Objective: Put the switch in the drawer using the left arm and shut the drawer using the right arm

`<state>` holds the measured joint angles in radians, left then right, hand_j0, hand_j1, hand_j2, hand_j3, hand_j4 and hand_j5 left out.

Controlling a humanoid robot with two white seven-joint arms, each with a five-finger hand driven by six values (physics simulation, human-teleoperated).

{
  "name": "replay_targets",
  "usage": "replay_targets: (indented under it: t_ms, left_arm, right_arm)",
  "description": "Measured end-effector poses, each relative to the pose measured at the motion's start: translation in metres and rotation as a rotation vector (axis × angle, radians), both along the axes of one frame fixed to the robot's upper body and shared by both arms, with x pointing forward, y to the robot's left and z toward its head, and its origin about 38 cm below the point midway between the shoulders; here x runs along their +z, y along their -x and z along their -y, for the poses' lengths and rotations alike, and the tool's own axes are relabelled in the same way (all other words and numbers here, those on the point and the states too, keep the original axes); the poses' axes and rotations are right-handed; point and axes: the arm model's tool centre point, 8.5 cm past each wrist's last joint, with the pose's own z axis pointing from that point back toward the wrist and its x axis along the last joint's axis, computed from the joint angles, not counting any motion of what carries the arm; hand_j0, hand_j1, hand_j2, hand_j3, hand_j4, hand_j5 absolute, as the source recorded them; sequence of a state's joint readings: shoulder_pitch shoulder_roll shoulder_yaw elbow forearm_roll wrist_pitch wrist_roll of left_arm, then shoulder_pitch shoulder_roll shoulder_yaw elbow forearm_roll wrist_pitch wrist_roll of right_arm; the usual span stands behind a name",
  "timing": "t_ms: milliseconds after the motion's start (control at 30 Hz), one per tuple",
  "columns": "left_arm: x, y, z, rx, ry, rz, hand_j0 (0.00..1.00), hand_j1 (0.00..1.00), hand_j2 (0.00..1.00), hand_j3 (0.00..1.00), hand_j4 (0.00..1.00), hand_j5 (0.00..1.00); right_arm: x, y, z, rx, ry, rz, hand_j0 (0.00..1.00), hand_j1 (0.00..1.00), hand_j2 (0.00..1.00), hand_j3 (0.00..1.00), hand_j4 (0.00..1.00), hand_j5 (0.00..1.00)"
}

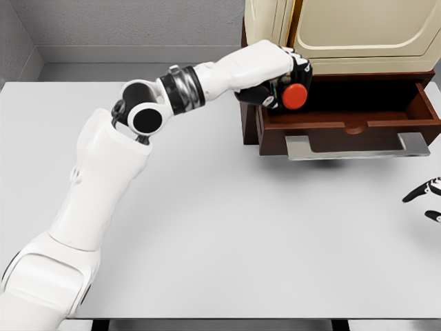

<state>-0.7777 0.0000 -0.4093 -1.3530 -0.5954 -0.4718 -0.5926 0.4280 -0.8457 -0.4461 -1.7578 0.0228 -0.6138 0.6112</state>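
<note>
Nearest the camera, at seven o'clock, the robot's white left arm (pixel 103 186) rose across the grey table (pixel 227 234) toward one o'clock. Its left hand (pixel 286 79) was curled tight around the switch (pixel 295 96) — a red-buttoned unit — held over the left end of the open wooden drawer (pixel 351 114). Right hand fingertips (pixel 424 192) showed at three o'clock — grip unclear. Releasing so near the drawer's left wall might drop the switch onto the rim or outside.
</note>
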Motion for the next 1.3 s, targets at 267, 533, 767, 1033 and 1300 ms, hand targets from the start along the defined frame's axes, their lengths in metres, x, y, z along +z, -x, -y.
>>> replay_targets:
  t_ms: [267, 533, 767, 1033, 1300]
  left_arm:
    - [0.007, -0.002, 0.004, -0.001, -0.022, 0.023, 0.30, 0.30, 0.30, 0.30, 0.30, 0.30]
    - [0.011, -0.002, 0.004, 0.000, -0.026, 0.034, 0.57, 0.57, 0.57, 0.57, 0.57, 0.57]
    - [0.011, -0.002, 0.005, 0.000, -0.027, 0.034, 0.62, 0.62, 0.62, 0.62, 0.62, 0.62]
    - [0.010, -0.002, 0.005, -0.001, -0.029, 0.035, 0.63, 0.63, 0.63, 0.63, 0.63, 0.63]
    - [0.010, -0.002, 0.006, -0.003, -0.031, 0.035, 0.67, 0.67, 0.67, 0.67, 0.67, 0.67]
  right_arm:
    - [0.000, 0.000, 0.000, 0.000, 0.000, 0.000, 0.61, 0.61, 0.61, 0.61, 0.61, 0.61]
    - [0.000, 0.000, 0.000, 0.000, 0.000, 0.001, 0.61, 0.61, 0.61, 0.61, 0.61, 0.61]
    - [0.007, 0.001, 0.006, -0.017, 0.009, 0.020, 0.60, 0.60, 0.60, 0.60, 0.60, 0.60]
    - [0.009, 0.002, 0.008, -0.023, 0.012, 0.025, 0.61, 0.61, 0.61, 0.61, 0.61, 0.61]
    - [0.007, 0.003, 0.008, -0.023, 0.012, 0.018, 0.61, 0.61, 0.61, 0.61, 0.61, 0.61]
